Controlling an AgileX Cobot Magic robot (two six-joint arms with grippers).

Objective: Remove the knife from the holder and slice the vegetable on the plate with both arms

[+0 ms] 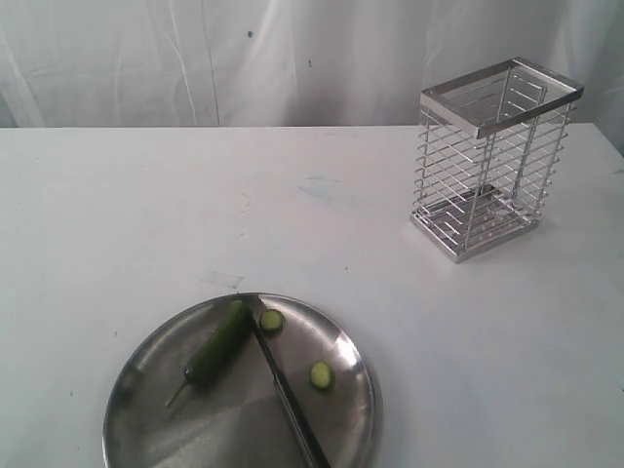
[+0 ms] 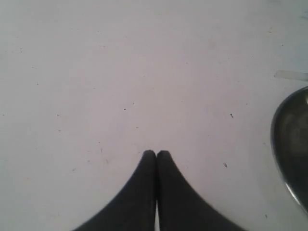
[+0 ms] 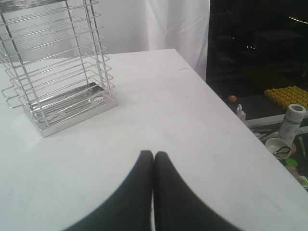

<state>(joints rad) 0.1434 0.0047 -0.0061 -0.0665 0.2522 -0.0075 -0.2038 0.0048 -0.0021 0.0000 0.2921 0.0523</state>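
The left gripper (image 2: 156, 153) is hanging over the white table (image 2: 120, 72) with its jaws pressed together on nothing, near the plate (image 2: 293, 144). The right gripper (image 3: 153, 154) is likewise sitting closed and empty, near the holder (image 3: 57, 72). The knife (image 1: 288, 400) is lying across the plate, just beside the vegetable (image 1: 216, 343), with two cut slices (image 1: 272, 320) resting on its other side.

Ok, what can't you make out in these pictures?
Knife: lower end cut off by the exterior view's edge.
Plate: near rim cut off likewise.
Holder: top cropped in right wrist view.
Left gripper, right gripper: only shut tips show; absent from exterior view.
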